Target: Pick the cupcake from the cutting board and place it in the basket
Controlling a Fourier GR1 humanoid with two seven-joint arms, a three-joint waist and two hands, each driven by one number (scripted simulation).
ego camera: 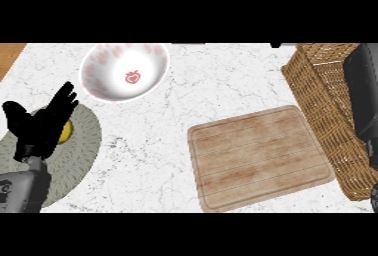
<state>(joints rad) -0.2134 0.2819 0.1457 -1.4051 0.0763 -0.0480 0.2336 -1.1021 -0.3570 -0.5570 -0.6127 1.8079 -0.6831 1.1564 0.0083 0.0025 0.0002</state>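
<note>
The wooden cutting board [258, 157] lies right of centre with nothing on it. No cupcake shows anywhere. The wicker basket [325, 110] stands along the right edge, its woven wall facing the board. A dark grey shape, which looks like my right arm [365, 90], lies over the basket's inside and is cut off by the view's right edge; the hand itself is not distinguishable. My left hand [40, 127] rests open at the far left, fingers up, away from the board.
A white bowl [125, 72] with red fruit prints sits at the back left. Under my left hand lies a round grey plate [85, 150] with a yellow item [68, 131] on it. White marble counter [155, 165] separates plate and board.
</note>
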